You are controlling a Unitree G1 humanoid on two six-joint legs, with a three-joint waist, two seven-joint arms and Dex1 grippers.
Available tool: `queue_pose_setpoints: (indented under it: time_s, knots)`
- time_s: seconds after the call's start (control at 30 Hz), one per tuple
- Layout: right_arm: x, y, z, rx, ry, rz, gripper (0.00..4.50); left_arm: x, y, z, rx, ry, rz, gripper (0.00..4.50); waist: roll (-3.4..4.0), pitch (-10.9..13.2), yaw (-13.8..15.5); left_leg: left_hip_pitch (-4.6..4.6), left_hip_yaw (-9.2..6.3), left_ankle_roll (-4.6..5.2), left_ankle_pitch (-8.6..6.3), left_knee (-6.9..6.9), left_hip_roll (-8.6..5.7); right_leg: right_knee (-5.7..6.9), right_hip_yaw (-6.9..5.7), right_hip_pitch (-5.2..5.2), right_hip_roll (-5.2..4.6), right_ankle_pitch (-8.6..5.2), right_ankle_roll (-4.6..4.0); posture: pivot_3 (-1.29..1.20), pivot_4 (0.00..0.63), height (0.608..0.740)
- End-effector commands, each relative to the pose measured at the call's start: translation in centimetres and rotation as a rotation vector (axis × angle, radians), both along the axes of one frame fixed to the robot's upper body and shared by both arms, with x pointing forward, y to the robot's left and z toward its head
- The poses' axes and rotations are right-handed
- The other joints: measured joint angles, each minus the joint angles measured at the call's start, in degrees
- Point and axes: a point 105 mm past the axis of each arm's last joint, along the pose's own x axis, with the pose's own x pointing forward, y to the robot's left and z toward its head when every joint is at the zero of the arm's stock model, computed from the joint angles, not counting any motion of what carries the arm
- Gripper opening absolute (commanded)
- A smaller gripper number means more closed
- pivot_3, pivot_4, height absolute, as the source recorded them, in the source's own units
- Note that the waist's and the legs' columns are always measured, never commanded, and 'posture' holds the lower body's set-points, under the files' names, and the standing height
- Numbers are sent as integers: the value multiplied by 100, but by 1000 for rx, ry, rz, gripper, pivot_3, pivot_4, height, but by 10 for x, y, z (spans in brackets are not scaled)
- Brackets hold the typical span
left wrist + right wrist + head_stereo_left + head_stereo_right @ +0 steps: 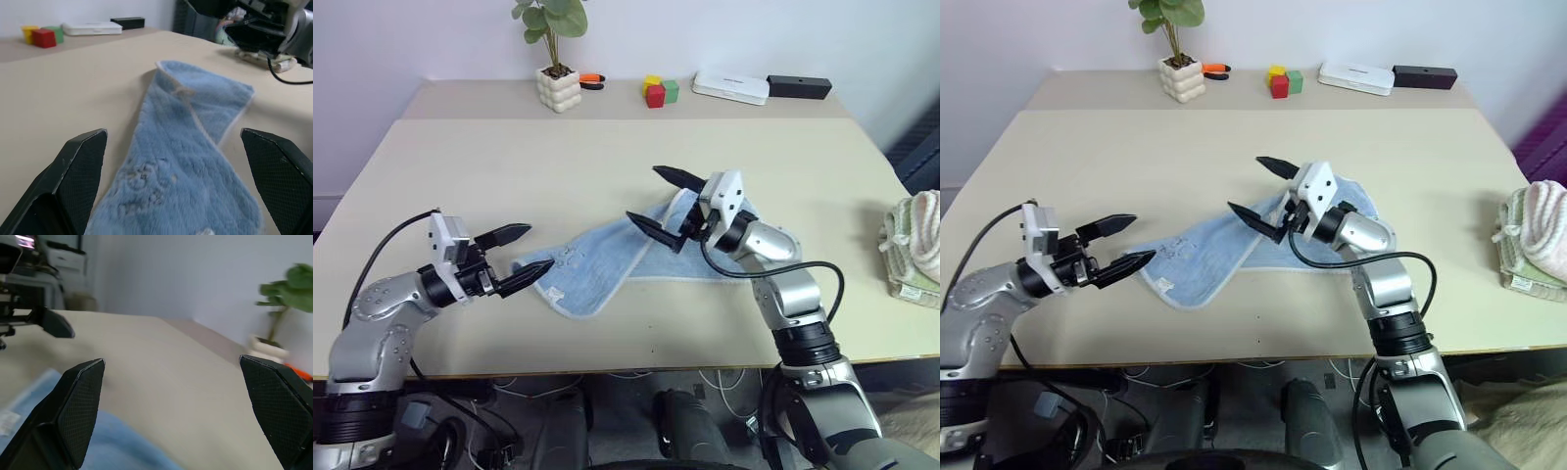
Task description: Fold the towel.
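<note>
The towel [607, 262] lies on the beige table [509, 176], bent in a shallow V shape, between the two arms. The left gripper [522, 257] has its fingers apart, just beside the near end of the towel. The right gripper [661, 201] is also spread wide and empty, above the far end.

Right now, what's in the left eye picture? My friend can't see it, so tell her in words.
A light blue towel lies partly folded, in a bent shape, in the middle of a beige table, with the robot's left gripper open at its near end and the right gripper open above its far part. A potted plant, colored blocks and a folded towel stack sit at the table's edges.
</note>
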Motion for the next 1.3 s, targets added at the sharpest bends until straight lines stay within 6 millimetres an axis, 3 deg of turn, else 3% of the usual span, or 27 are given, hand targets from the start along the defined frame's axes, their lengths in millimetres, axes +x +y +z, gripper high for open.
queue_pose_setpoints:
  time_s: [0.03, 0.23, 0.37, 0.5, 0.6, 0.73, 0.87, 1.23, 1.3]
  knots:
    - [6, -9, 16, 15, -68, -24, 4500, -7, 2, 11, -2, -28, -15, 4467, -1, -1, 1, 0, 0, 0, 0, 3, -3, -2, 0, 2, -3, 0, 0, 0, 150, 740]
    - [2, 11, -8, 16, 39, 12, 4500, -13, -14, 3, 22, 50, -109, 4467, 0, 0, -47, 3, -1, 0, 0, -13, 5, 10, -1, -10, 7, 1, 1, 0, 150, 740]
    - [9, 7, -9, 52, 91, -37, 4500, -12, -24, -9, 81, 102, -195, 4467, 0, 0, -30, 1, 0, 0, 0, -6, 4, 9, 0, -8, 7, 0, 0, 0, 150, 740]
    - [2, 17, -8, 82, 73, -32, 4500, -26, -39, -14, 157, 130, -395, 4467, 0, 0, -37, 0, 0, 0, 0, -8, 3, 7, 0, -10, 6, -1, -2, 0, 150, 740]
    - [3, 18, -6, 98, 60, -52, 4500, -18, -35, -28, 317, 96, -422, 4467, 1, 1, -36, 1, 0, 0, 0, -9, 4, 8, 0, -12, 7, -1, -2, 0, 150, 740]
    - [2, 12, -6, 109, 41, -96, 4500, -20, -39, -37, 364, 101, -510, 4467, 1, 1, -33, -2, 1, 0, 0, -9, 3, 5, 0, -12, 6, -1, -3, 0, 150, 740]
    - [1, 9, -4, 126, 35, -121, 4500, -17, -38, -61, 522, 42, -586, 4467, 1, 1, -33, -4, 2, 0, 0, -9, 3, 4, 0, -15, 6, -1, -3, 0, 150, 740]
    - [-4, 7, -1, 146, 21, -141, 4500, 5, -44, -86, 623, -21, -586, 4467, 1, 0, -17, -5, 2, 0, 0, -6, 3, 8, 0, -15, 8, 0, -1, 0, 150, 740]
    - [-6, 9, 4, 155, 10, -133, 4500, 5, -42, -93, 657, -35, -586, 3966, 2, 0, -9, -4, 2, 1, 0, -4, 3, 9, 0, -13, 8, 0, 0, 0, 150, 740]
